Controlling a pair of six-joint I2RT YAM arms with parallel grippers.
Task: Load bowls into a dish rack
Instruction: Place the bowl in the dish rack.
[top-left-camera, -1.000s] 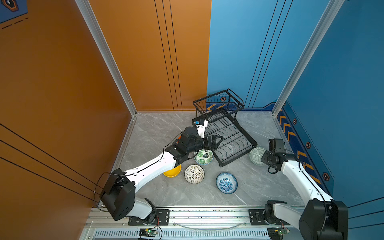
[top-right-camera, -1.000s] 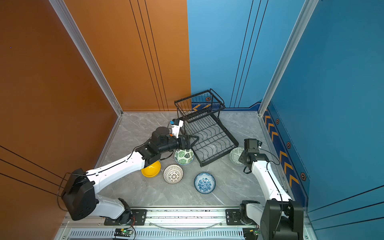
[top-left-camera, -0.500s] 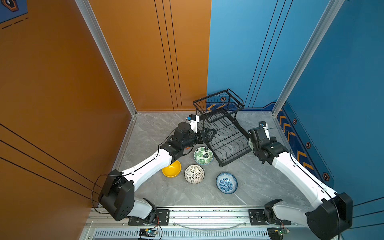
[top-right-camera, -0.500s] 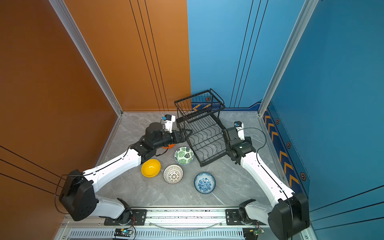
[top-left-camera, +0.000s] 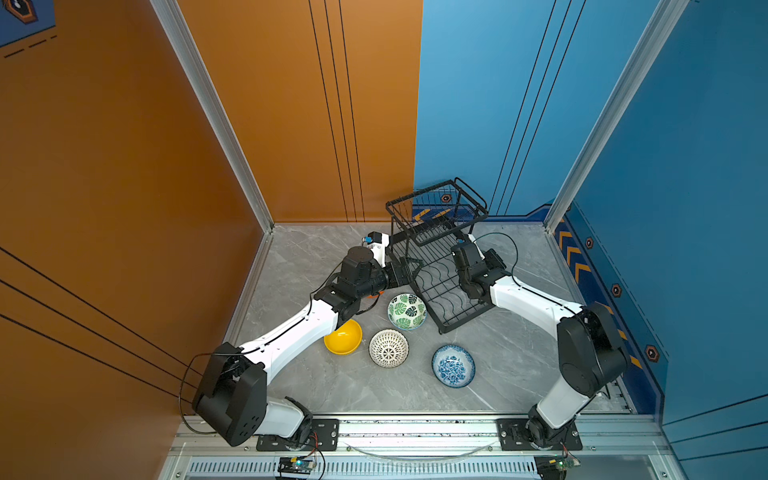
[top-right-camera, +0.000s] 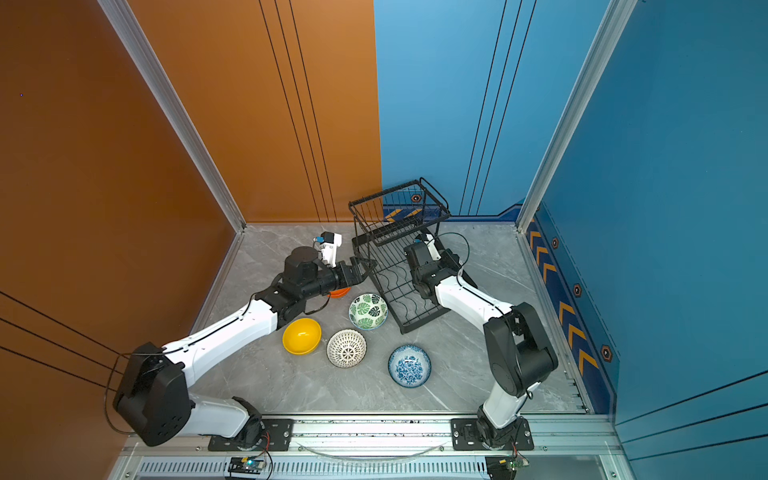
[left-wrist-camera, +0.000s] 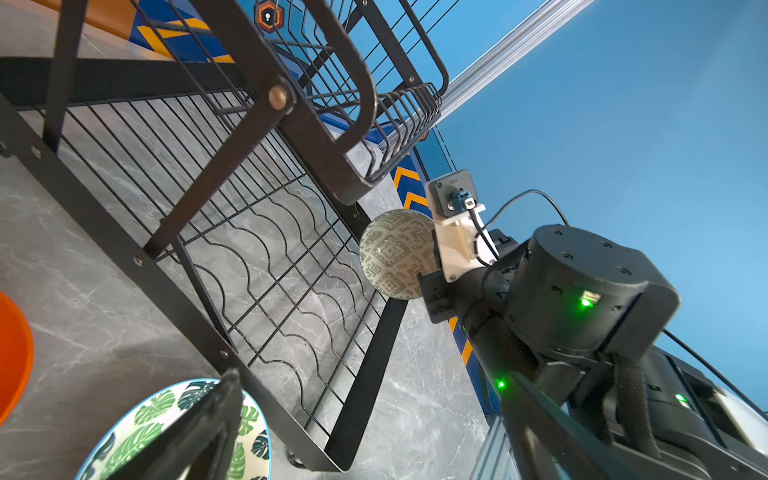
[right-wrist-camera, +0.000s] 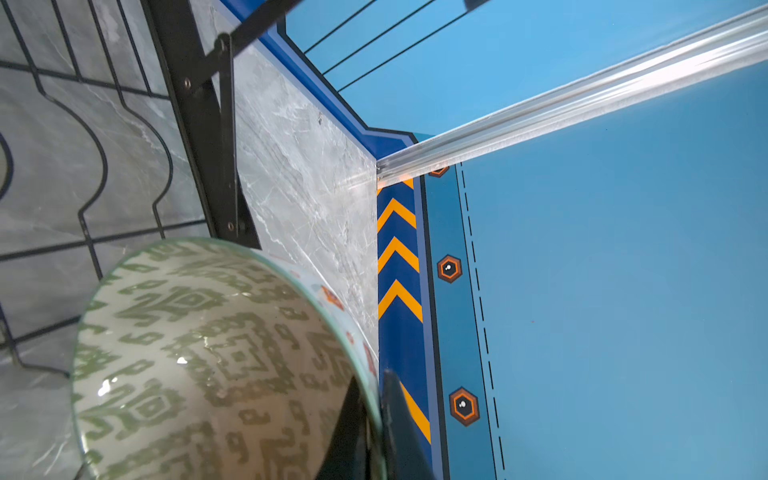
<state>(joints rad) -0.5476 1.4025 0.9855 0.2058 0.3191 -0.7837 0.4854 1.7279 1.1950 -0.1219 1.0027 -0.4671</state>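
- Grip: right gripper (right-wrist-camera: 370, 419) pinches rim of grey-green bowl (right-wrist-camera: 208, 353), tipped on its side over dish rack (top-left-camera: 465, 318) edge.
- Left gripper (top-left-camera: 409, 269) spread wide, empty, at rack's opposite side.
- Leaf bowl (top-left-camera: 407, 311) on tabletop (top-left-camera: 291, 266) beside rack.

Grey stone desk (top-left-camera: 519, 353). On it, a black dish rack (top-left-camera: 465, 319) in the middle, with leaf bowl (top-left-camera: 407, 311), yellow bowl (top-left-camera: 344, 337), lattice bowl (top-left-camera: 388, 348) and blue flower bowl (top-left-camera: 453, 365) lower down.

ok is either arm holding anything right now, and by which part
The right gripper holds the grey-green patterned bowl by its rim, fingers pinching the wall inside and out. The left gripper is open and empty.
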